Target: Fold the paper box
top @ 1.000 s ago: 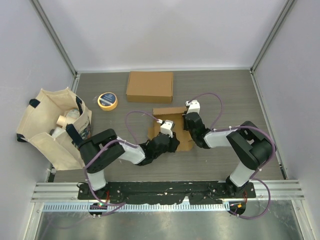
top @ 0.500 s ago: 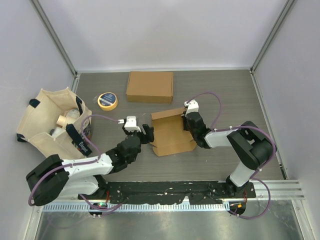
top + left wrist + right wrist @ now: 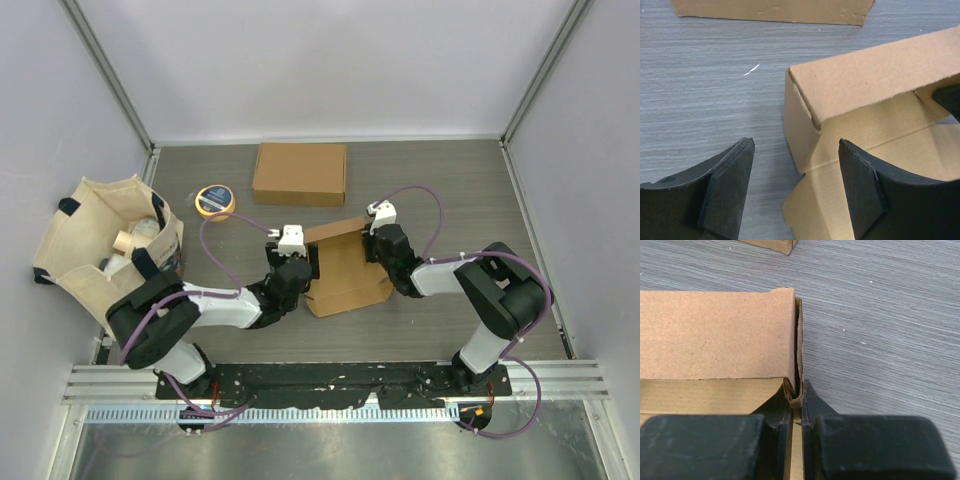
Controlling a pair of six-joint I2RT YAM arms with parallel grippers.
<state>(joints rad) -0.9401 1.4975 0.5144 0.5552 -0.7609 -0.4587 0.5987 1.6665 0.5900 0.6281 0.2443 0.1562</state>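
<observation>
Mid-desk (image 3: 440, 180), between the two arms: paper box (image 3: 345, 275), brown cardboard, half set up. Rear wall is standing with a slight lean. Left side wall is up and meets it at a corner. Base panel lies flat toward the arms, with a loose flap at the near left.

Left fingers (image 3: 730, 185) are spread wide, low over the desk, one on either side of that left corner. They hold nothing. The corner sits in the gap; can't tell whether it touches either finger.

Right fingers (image 3: 812, 402) are pinched narrow on the box's right rear corner, with a thin cardboard edge clamped between them. In the right wrist view the rear wall runs off to the left.

Writing: box faces look like plain cardboard in both wrist views, with corrugation lines on the inner side. Tape roll (image 3: 214, 199), yellow, has a dark round label in its centre, too small to read.

Other stuff: closed flat cardboard box (image 3: 300, 173) at the back of the desk, well apart from the paper box. Cream tote bag (image 3: 100, 250) with dark straps at the left edge, pale items inside, can't tell what. Tape roll lies between the bag and the closed box.
</observation>
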